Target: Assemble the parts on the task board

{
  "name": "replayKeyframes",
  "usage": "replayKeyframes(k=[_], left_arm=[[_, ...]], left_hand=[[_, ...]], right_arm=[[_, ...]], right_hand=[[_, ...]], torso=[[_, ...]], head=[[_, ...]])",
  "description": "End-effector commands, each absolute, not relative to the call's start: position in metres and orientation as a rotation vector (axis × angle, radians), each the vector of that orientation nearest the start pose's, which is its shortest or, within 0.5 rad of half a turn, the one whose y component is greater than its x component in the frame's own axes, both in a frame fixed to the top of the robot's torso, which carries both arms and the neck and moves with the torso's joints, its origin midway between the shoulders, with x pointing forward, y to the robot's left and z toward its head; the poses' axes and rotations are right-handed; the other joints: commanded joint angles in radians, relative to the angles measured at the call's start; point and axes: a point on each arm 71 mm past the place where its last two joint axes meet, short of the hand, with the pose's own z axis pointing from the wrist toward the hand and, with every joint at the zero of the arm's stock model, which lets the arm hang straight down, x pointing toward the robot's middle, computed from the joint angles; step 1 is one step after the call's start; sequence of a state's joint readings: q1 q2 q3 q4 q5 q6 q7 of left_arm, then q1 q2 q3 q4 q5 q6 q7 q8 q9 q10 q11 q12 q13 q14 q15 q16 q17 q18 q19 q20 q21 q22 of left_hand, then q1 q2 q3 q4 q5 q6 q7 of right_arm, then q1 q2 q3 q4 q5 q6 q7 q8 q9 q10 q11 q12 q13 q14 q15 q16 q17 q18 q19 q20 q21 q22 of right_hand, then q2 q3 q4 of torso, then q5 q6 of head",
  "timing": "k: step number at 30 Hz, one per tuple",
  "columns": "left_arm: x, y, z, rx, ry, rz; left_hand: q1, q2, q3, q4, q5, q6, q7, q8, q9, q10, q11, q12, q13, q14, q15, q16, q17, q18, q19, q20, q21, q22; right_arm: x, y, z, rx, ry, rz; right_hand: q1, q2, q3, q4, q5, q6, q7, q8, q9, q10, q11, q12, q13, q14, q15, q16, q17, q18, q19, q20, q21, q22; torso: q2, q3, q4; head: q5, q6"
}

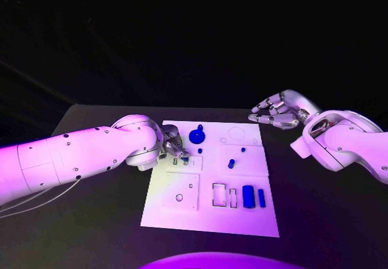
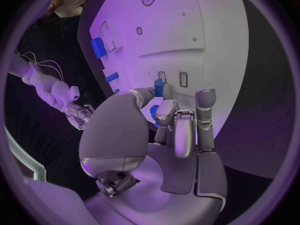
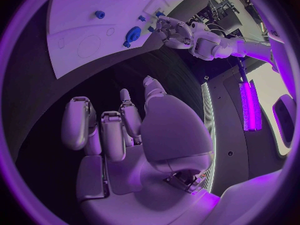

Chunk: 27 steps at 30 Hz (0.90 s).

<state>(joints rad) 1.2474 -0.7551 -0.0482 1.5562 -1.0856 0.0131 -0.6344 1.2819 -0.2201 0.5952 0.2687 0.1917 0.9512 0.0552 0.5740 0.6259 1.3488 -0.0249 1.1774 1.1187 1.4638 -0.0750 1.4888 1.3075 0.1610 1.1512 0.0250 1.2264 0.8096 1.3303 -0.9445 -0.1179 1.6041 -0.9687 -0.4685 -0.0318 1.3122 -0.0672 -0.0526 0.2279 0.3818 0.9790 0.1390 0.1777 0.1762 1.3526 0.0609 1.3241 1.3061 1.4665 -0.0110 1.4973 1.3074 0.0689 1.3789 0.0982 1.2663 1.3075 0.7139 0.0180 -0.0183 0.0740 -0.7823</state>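
1. The left robot hand point(image 1: 176, 150) pinches a small blue part point(image 2: 159, 88) over the small slots point(image 2: 172, 78) near the task board's point(image 1: 182, 216) left edge; insertion looks under way.
2. Next it needs aligning and pressing down.
3. The right robot hand point(image 1: 276, 112) hovers past the board's far right corner, fingers curled, holding nothing.
4. Blue bars point(image 1: 254, 197) lie beside near-edge recesses.

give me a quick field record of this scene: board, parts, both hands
task board: white plate in the middle of the black table
left robot hand: over the board's left part, fingers at a small blue part by two small slots; grip cannot be told
right robot hand: off the board beyond its far right corner, over the table, fingers curled, holding nothing
round blue part: on the board's far middle
blue blocks: two side by side on the board's near right
small blue peg: at the board's centre right
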Motion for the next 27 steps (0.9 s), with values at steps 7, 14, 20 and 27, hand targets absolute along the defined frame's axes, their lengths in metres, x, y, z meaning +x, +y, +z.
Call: replayKeyframes(k=[7, 14, 20, 27], left_arm=[[0.4795, 0.1692, -0.2038, -0.159, 2.241, -0.357], [0.4786, 0.1682, -0.2057, -0.129, 2.268, -0.343], [0.4774, 0.1675, -0.2070, -0.105, 2.291, -0.335], [0.4769, 0.1667, -0.2081, -0.086, 2.309, -0.329]], left_hand=[[-0.011, -0.004, 0.212, -0.204, 0.010, 0.009, -0.003, 0.007, 0.002, 0.011, 0.000, 0.008, 0.004, 0.071, -0.007, 0.004, 0.128, -0.017, 0.010, 0.000, 0.007, 0.007], [-0.016, -0.009, 0.213, -0.206, 0.015, 0.011, -0.004, 0.008, 0.004, 0.012, 0.000, 0.008, 0.004, 0.071, -0.007, 0.004, 0.128, -0.017, 0.010, 0.000, 0.008, 0.007], [-0.019, -0.014, 0.213, -0.210, 0.017, 0.012, -0.004, 0.009, 0.005, 0.014, -0.001, 0.010, 0.006, 0.071, -0.008, 0.004, 0.128, -0.018, 0.011, -0.001, 0.009, 0.010], [-0.019, -0.015, 0.212, -0.210, 0.018, 0.012, -0.005, 0.009, 0.005, 0.013, -0.001, 0.008, 0.004, 0.071, -0.008, 0.003, 0.127, -0.018, 0.013, -0.001, 0.010, 0.013]], right_arm=[[0.4844, -0.2344, -0.1411, 0.276, 1.581, 0.837], [0.4845, -0.2342, -0.1413, 0.276, 1.583, 0.835], [0.4846, -0.2341, -0.1415, 0.276, 1.585, 0.834], [0.4847, -0.2334, -0.1418, 0.274, 1.586, 0.835]], right_hand=[[-0.004, 0.007, -0.003, 0.001, 0.004, -0.005, -0.002, 0.005, 0.000, 0.000, -0.005, 0.001, 0.001, 0.068, -0.005, -0.006, 0.114, 0.010, -0.003, -0.006, -0.005, 0.018], [-0.004, 0.007, -0.003, 0.001, 0.004, -0.005, -0.002, 0.005, 0.000, 0.000, -0.005, 0.001, 0.001, 0.068, -0.005, -0.006, 0.114, 0.010, -0.003, -0.006, -0.005, 0.018], [-0.006, 0.009, -0.005, 0.003, 0.005, -0.005, -0.002, 0.006, 0.000, 0.001, -0.005, 0.001, 0.002, 0.068, -0.005, -0.007, 0.113, 0.010, -0.002, -0.006, -0.004, 0.019], [-0.006, 0.009, -0.005, 0.003, 0.005, -0.005, -0.002, 0.007, 0.000, 0.001, -0.006, 0.002, 0.002, 0.068, -0.005, -0.007, 0.113, 0.010, -0.002, -0.006, -0.004, 0.019]], torso=[[0.000, 0.0002, -0.0007], [0.000, 0.0007, -0.0006], [0.000, 0.0004, 0.0003], [0.000, 0.0003, -0.0002]], head=[[0.001, -0.005], [0.002, -0.008], [0.000, -0.011], [0.001, -0.011]])
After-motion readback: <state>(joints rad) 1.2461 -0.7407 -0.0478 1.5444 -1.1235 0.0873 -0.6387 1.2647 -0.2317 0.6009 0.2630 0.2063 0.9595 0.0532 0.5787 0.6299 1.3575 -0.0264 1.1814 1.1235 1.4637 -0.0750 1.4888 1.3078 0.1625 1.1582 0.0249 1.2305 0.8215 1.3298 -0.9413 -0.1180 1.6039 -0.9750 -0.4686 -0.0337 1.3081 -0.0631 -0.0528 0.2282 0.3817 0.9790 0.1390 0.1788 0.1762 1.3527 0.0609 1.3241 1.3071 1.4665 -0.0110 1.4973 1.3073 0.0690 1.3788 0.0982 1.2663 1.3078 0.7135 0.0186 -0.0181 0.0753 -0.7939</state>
